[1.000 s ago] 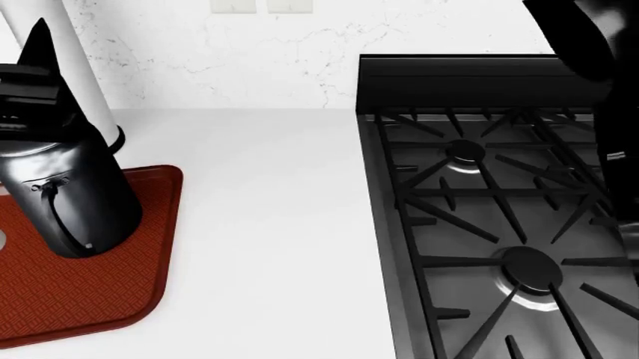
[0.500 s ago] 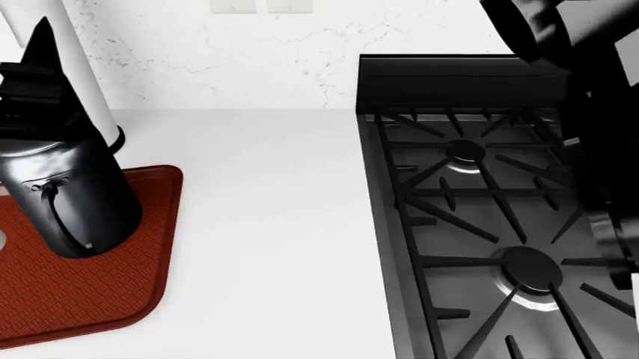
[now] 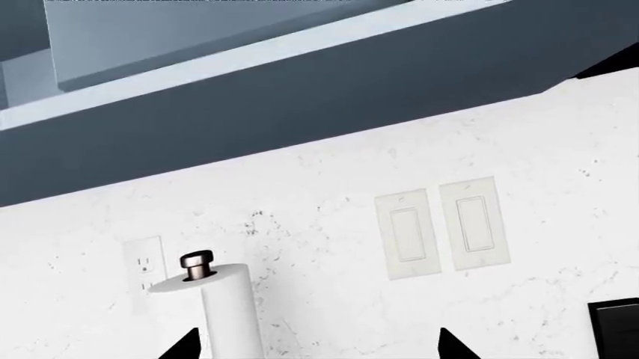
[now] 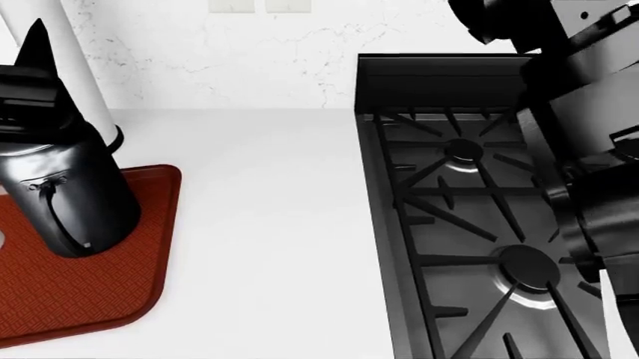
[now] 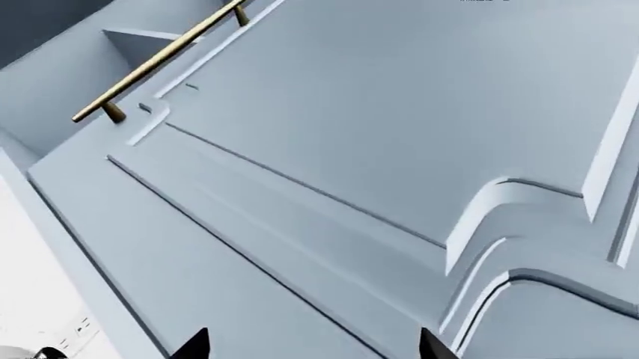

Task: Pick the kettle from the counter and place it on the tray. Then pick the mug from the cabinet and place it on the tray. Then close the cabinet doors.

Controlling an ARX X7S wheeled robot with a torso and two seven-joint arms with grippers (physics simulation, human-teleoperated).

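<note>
The glossy black kettle [image 4: 75, 198] stands on the dark red tray [image 4: 85, 299] at the left of the white counter [image 4: 269, 224], its thin loop handle facing me. My left gripper [image 3: 319, 345] is just above the kettle. It is open and empty and faces the wall; one finger [image 4: 40, 37] shows in the head view. My right gripper [image 5: 311, 345] is open and empty, close to a grey cabinet door [image 5: 379, 112] with a brass bar handle [image 5: 160, 63]. The right arm [image 4: 589, 164] rises over the stove. The mug is out of view.
A black gas stovetop [image 4: 469, 224] fills the right side of the counter. A white paper towel roll [image 4: 75, 67] stands behind the tray, and shows in the left wrist view [image 3: 224, 314]. Wall switches [image 3: 439, 224] and an outlet [image 3: 145, 258] sit under the upper cabinet [image 3: 299, 97].
My right arm has swung left and further into the head view, over the stove's right side. The kettle, tray and left gripper have barely moved.
</note>
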